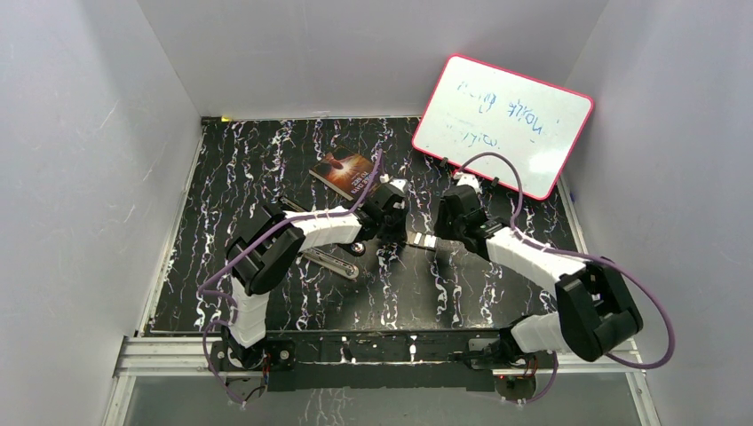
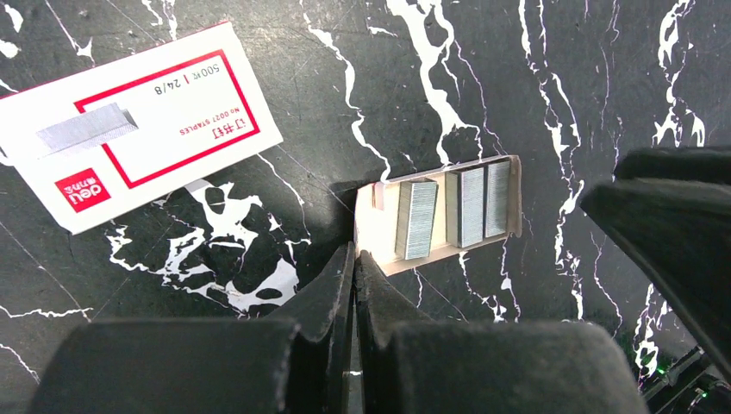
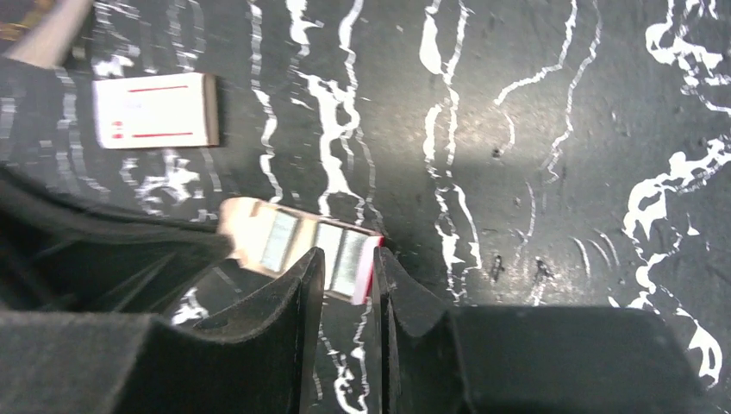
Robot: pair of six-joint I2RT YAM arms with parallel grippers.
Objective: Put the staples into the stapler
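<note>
Silver-grey staples (image 2: 465, 207) in blocks inside the open tray (image 2: 375, 254) on black marbled table (image 2: 560, 86). At its near corner, left gripper (image 2: 354, 259) pressed together; right gripper (image 3: 349, 267) slightly parted astride its red end wall. White-and-red box (image 2: 138, 121) well apart.

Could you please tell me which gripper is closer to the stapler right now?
Left. The left gripper, closed at one end of the staple tray, sits just right of the stapler in the top view. The right gripper is farther right, at the tray's other end.
</note>
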